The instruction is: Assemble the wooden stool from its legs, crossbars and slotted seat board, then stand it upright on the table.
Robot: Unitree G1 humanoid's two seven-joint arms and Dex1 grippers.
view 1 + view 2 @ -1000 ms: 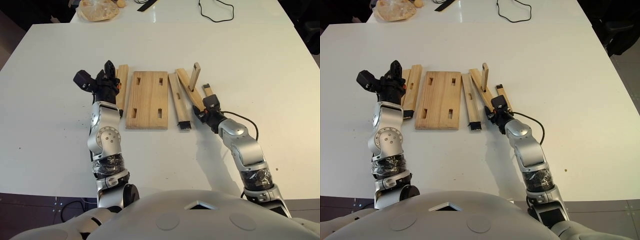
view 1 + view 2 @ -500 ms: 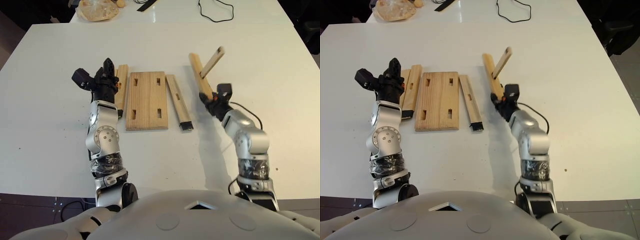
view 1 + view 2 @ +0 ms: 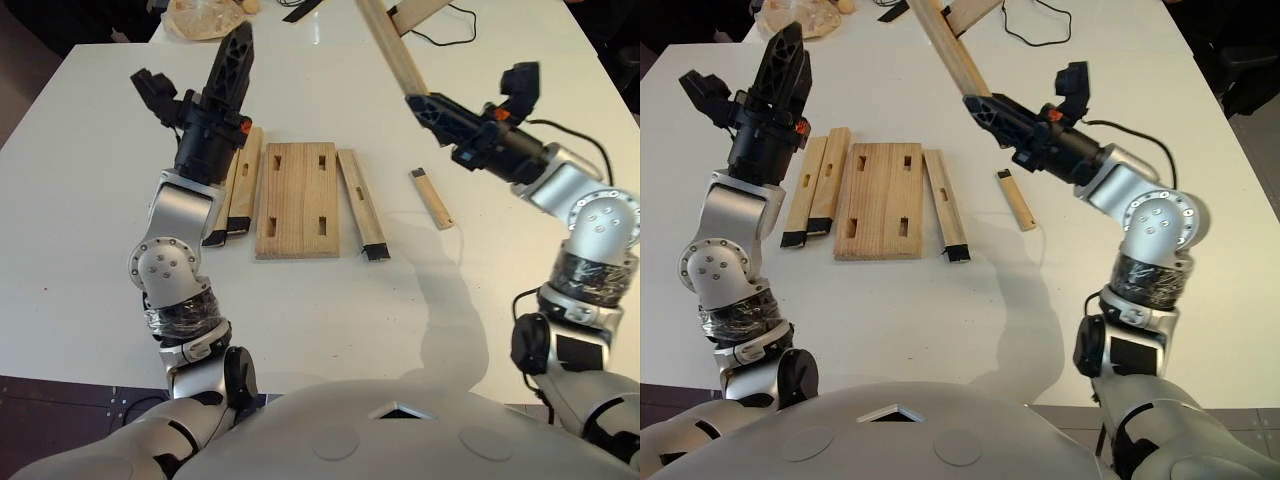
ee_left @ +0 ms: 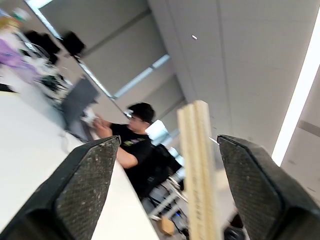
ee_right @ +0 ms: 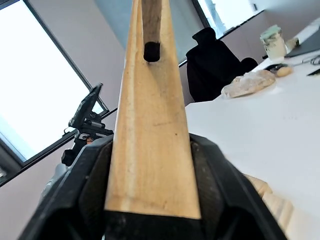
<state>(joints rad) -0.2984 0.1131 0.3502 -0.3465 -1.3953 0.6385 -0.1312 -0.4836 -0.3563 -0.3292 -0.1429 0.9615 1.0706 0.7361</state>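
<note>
A leg (image 5: 150, 110) is gripped between the end effector's (image 5: 152, 172) black fingers (image 5: 92, 175). A crossbar (image 5: 151, 20) is seated in the slot near its middle. A bag (image 5: 252, 82) and a jar (image 5: 272, 42) are seen on the white desk (image 5: 260, 130) beyond.

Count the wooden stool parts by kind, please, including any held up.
Seat board: 1
Legs: 4, two left of the board, one right of it, one in the right pincer
Crossbars: 2, one on the table, one plugged into the held leg
Total: 7
</note>
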